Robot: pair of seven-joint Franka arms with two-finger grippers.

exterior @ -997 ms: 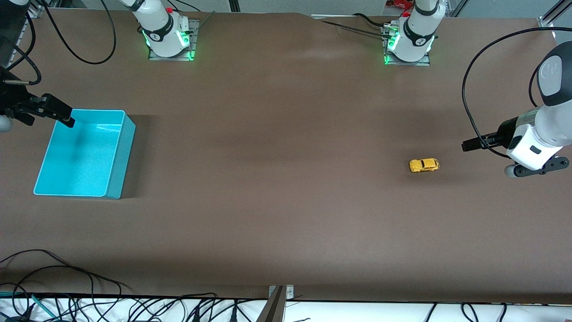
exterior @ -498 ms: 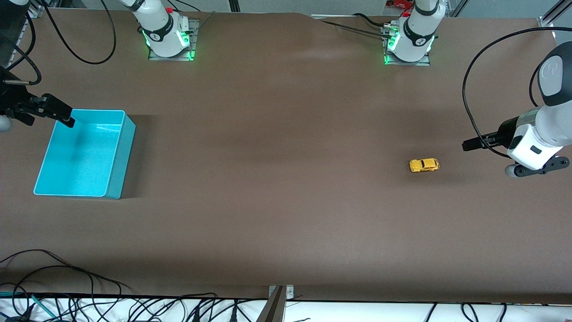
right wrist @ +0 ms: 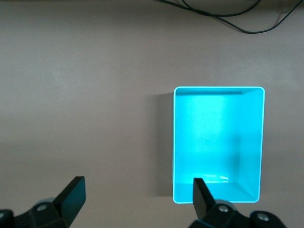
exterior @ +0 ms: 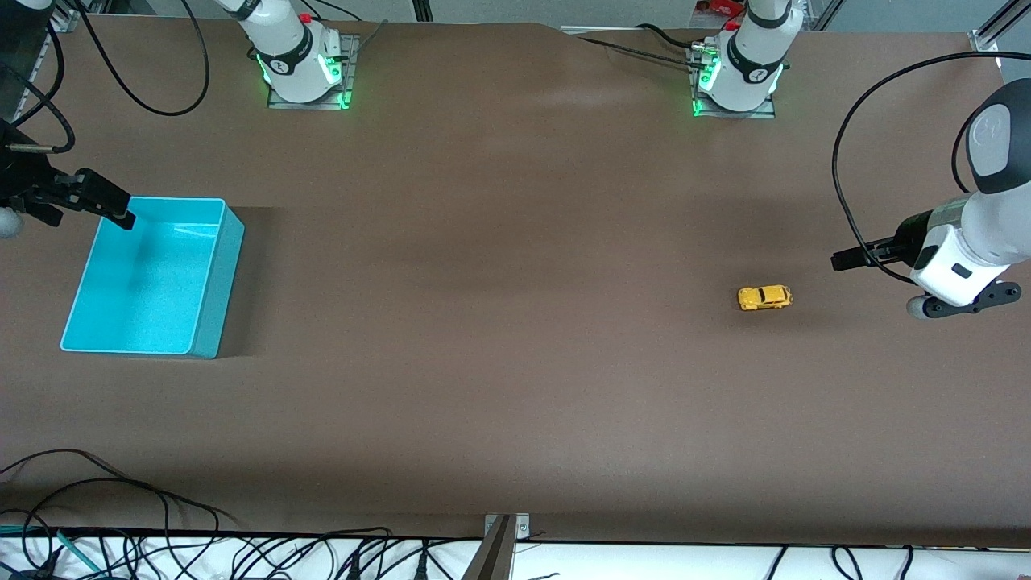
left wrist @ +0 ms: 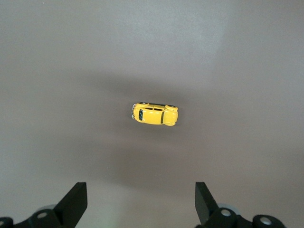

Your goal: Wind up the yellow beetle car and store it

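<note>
Two arms are up in the air, one at each end of the table [exterior: 515, 362]. The yellow beetle car [exterior: 764, 297] sits on its wheels on the bare brown surface toward the left arm's end, well apart from the turquoise bin [exterior: 211, 278], which stands at the right arm's end.

The left gripper [exterior: 842, 261] hangs above the table just beside the car, toward the left arm's end of it, not touching it. In the left wrist view its two dark fingers [left wrist: 76, 202] stand wide apart with nothing between them, and the car [left wrist: 154, 114] lies on the table below, ahead of the fingertips and roughly centred between them. The car's long axis runs across the gap between the fingers. Dark windows show on its rounded body.

The right gripper [exterior: 121, 216] hovers over the corner of the bin that lies farthest from the front camera and toward the table's edge. In the right wrist view its fingers [right wrist: 72, 195] are spread wide and hold nothing; one fingertip overlaps the rim of the bin [right wrist: 218, 89] in that view. The bin is an open rectangular box, its floor bare.

Black cables [exterior: 121, 515] trail along the table edge nearest the front camera. Green lights glow at both arm bases [exterior: 304, 76].
</note>
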